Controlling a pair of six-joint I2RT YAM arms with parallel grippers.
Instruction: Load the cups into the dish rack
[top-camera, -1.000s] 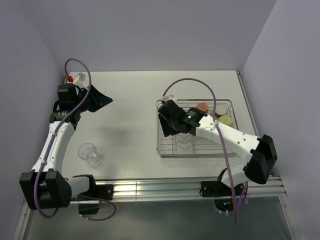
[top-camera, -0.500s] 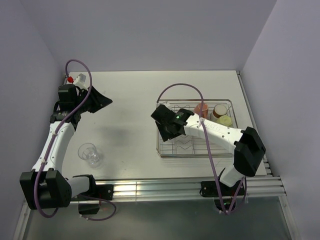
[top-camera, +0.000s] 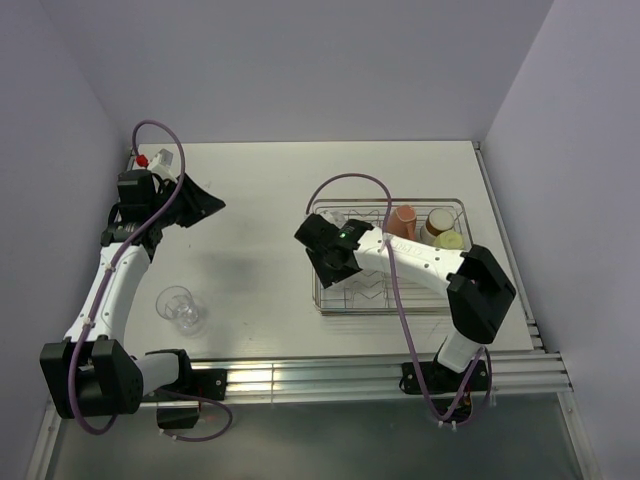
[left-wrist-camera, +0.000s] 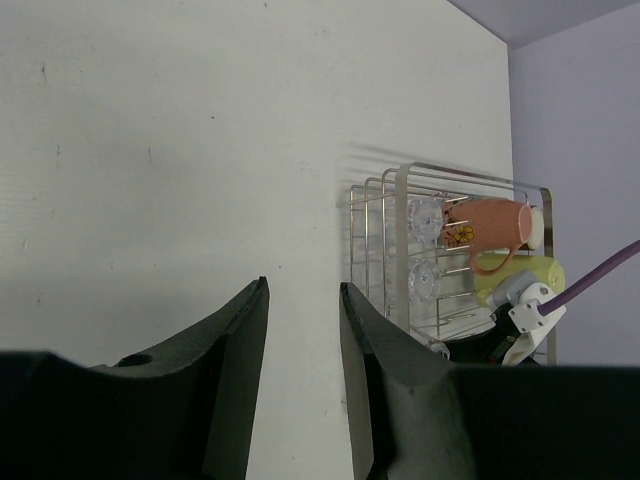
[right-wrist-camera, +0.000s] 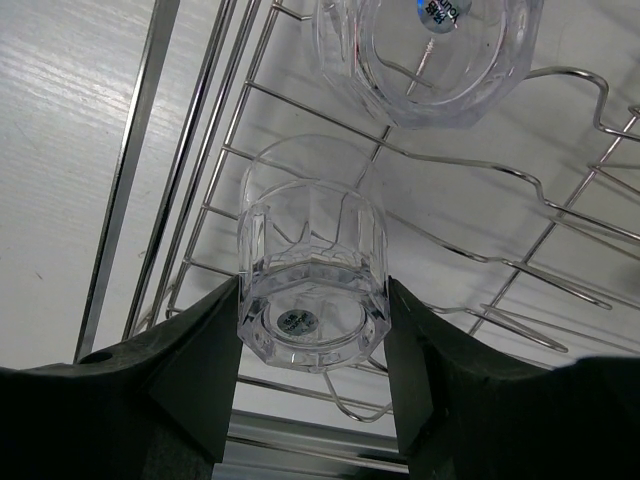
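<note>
The right arm (top-camera: 420, 262) stretches low across to the rack's (right-wrist-camera: 127, 175) left end. The right gripper (right-wrist-camera: 312, 290) seems to squeeze a glass (right-wrist-camera: 310, 250), upside down inside. The left gripper (left-wrist-camera: 303, 290) hangs high, fingers a little apart, holding nothing.

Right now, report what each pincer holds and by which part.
Right pincer clamps a clear glass tumbler by its side walls near the base, over the dish rack. Left pincer holds nothing.

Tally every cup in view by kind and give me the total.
Clear glass tumblers: 4, one in the right gripper
Pink mug: 1
Yellow-green mug: 1
Brown cup: 1
Total: 7
</note>
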